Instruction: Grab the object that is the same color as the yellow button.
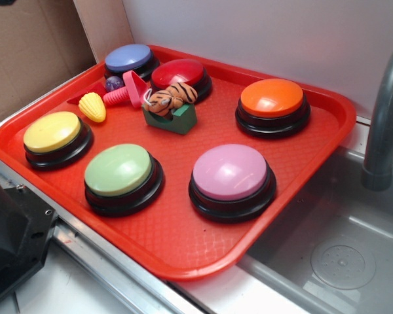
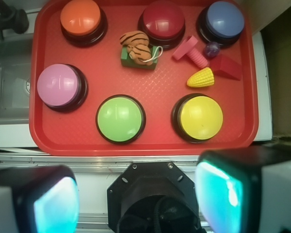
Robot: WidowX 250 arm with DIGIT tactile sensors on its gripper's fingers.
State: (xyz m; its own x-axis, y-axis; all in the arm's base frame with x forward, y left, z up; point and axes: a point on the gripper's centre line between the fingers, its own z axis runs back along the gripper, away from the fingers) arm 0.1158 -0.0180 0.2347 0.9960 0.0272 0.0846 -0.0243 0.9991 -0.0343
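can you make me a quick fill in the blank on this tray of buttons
1. The toy corn lies nearest the ____ button.
2. The tray holds ____ dome buttons.
3. The striped tiger rests on a ____ block.
4. The pincer above the tray is ____.

Missing words: yellow; six; green; open

small yellow ribbed toy [image 1: 92, 107] [image 2: 201, 77], lying near yellow button [image 1: 52, 133] [image 2: 201, 116]

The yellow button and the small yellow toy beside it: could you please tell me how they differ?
The yellow button is a large smooth dome; the yellow toy is much smaller, ribbed and oval, tapering to a point. The button sits on a black round base; the toy lies directly on the red tray, apart from the button. Both are yellow.
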